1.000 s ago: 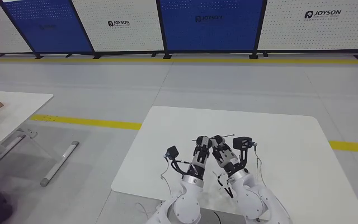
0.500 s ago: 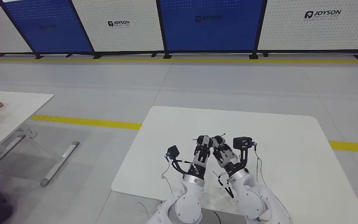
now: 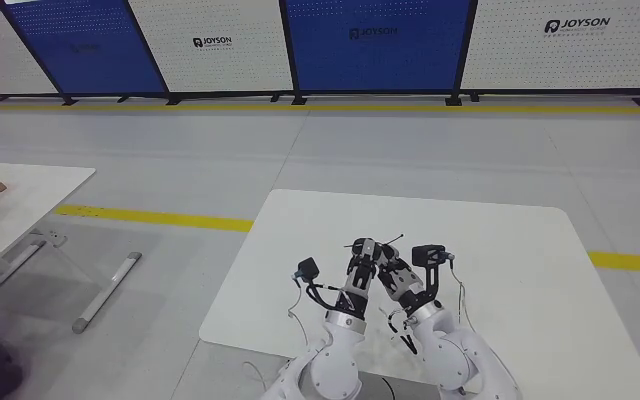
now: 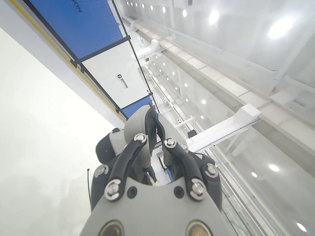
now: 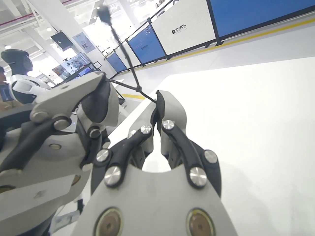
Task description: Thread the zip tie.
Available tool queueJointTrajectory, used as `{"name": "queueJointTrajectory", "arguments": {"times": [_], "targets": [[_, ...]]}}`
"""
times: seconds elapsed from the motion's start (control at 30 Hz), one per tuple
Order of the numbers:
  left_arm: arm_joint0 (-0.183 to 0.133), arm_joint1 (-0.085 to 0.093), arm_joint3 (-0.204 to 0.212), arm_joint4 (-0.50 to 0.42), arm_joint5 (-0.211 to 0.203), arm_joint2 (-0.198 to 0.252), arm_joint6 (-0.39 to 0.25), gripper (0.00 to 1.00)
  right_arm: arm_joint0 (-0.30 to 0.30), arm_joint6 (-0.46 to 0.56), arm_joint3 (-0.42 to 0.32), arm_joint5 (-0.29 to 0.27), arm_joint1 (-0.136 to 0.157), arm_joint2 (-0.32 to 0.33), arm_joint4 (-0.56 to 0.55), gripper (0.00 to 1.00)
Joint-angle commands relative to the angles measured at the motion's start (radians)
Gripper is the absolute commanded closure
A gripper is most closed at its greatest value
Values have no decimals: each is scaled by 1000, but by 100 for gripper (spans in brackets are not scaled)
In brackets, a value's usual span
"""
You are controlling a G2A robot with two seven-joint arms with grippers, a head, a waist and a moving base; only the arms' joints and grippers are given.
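R gripper [image 5: 156, 104]: fingers together, clamped on one end of zip tie [image 5: 122, 49]. L gripper [image 4: 154, 117]: fingers also pressed together, pinching another section, just beside R gripper. Zip tie spans between both tips; free tail sticks upward. Both grippers are above the table [image 5: 246, 124], near its robot-side edge.

left hand [image 4: 153, 115], right hand [image 5: 157, 100] closed, adjacent
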Motion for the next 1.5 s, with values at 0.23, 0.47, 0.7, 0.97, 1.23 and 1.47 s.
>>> {"name": "queueJointTrajectory", "arguments": {"times": [0.23,0.47,0.7,0.97,1.23,1.47], "targets": [[11,1,-42,8,-7,-1,-7,100,0,10,3,1,2,-2,-4,100],[19,1,-70,15,-12,5,-9,100,-2,13,8,-1,4,-3,-4,100],[31,2,-94,26,-17,6,-5,100,-4,11,12,-3,5,-3,-4,100],[35,3,-82,73,2,0,31,100,-14,-19,4,-2,5,7,36,53],[8,-2,14,71,26,-38,104,100,-78,-96,-108,22,19,102,53,0],[-2,-2,72,102,44,-57,118,100,-181,-241,-223,58,27,242,173,0]]}}
